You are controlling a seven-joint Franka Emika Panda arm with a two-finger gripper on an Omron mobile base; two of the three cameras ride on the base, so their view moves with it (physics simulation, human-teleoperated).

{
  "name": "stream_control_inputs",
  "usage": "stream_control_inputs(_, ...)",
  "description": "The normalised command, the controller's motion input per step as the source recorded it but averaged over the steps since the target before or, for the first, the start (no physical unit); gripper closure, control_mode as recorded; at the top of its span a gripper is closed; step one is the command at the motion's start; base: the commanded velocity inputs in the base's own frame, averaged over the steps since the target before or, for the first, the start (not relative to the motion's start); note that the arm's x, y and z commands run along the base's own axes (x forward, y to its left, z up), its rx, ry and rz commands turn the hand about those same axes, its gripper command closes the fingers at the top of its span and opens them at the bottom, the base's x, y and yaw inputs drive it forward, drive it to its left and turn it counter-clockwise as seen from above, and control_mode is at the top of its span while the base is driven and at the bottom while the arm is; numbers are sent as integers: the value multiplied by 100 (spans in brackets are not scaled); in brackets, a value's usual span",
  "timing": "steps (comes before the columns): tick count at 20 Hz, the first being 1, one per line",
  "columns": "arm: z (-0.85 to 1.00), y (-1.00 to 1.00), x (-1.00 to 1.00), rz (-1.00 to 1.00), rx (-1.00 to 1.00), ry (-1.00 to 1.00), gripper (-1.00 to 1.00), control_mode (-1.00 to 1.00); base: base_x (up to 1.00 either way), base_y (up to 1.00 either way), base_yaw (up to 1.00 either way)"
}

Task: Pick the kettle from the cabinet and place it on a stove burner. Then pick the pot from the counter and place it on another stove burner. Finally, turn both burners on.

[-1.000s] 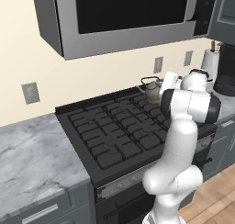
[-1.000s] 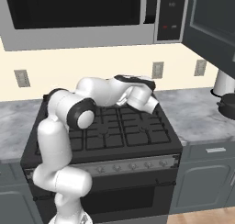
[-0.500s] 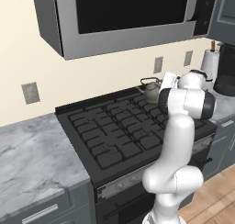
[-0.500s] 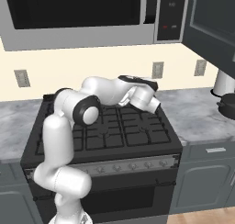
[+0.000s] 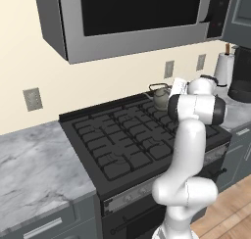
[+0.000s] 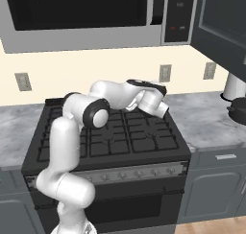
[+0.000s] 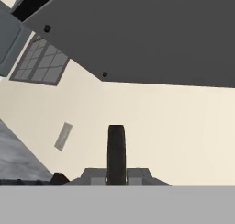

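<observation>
The kettle (image 5: pixel 161 96) is sitting on the stove burners (image 5: pixel 122 145) at the cooktop's back right corner. The gripper (image 7: pixel 116 159) is pointing at the wall, its jaws pressed narrow together, gripping nothing.

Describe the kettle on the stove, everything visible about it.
The kettle is small, squat and grey-olive, with a metallic look, a thin arched handle over the top and a knobbed lid. It stands upright on the black grate at the back right of the cooktop, close to the cream wall. The robot's white forearm crosses just in front of it and hides its right side, so the spout cannot be made out. Whether anything grips it cannot be told.
</observation>
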Motion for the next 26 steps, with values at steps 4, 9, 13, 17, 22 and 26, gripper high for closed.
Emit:
stream_control_inputs(4,-8,-4,21,1,0,0,100,-100,0,0,0)
stream_control_inputs(9,-8,-8,16,0,0,0,100,-100,0,0,0)
stream_control_inputs(13,-8,-10,15,0,0,0,100,-100,0,0,0)
stream_control_inputs(17,-8,-8,16,0,0,0,100,-100,0,0,0)
stream_control_inputs(22,-10,-6,18,0,0,0,100,-100,0,0,0)
stream_control_inputs(26,-9,-5,21,0,0,0,100,-100,0,0,0)
